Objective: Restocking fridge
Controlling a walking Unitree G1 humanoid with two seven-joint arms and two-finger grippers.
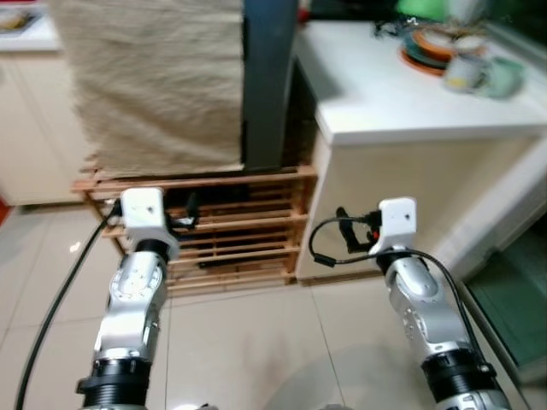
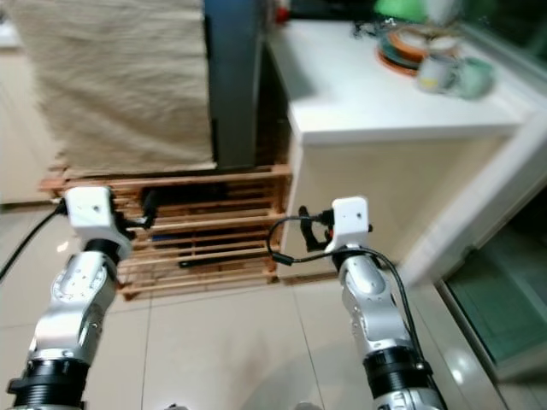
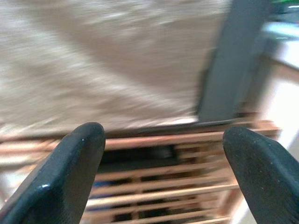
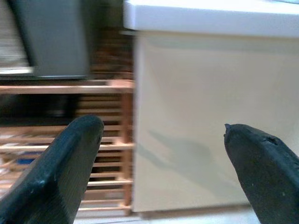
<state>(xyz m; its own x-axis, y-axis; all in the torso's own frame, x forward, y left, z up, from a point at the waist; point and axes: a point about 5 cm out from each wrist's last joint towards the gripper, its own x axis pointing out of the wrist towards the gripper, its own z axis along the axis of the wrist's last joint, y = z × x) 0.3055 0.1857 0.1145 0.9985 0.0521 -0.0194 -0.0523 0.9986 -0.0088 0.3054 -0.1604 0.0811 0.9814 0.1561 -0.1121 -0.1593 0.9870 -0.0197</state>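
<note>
A tall dark grey appliance (image 1: 269, 85) stands ahead on a slatted wooden rack (image 1: 248, 235), with a beige cloth (image 1: 154, 85) hanging over its front. Both silver arms are raised toward it above the tiled floor. In the left wrist view my left gripper (image 3: 163, 144) is open and empty, facing the cloth and the rack. In the right wrist view my right gripper (image 4: 163, 140) is open and empty too, facing the cream side of the counter (image 4: 196, 116) beside the rack. In the eye views the white wrist housings hide most of the fingers.
A white counter (image 1: 410, 102) stands at the right, carrying stacked plates (image 1: 432, 47) and mugs (image 1: 479, 75). A white-framed panel with greenish glass (image 1: 513, 290) slants along the lower right. Cream cabinets (image 1: 34, 128) stand at the left. A black cable (image 1: 51, 299) trails from the left arm.
</note>
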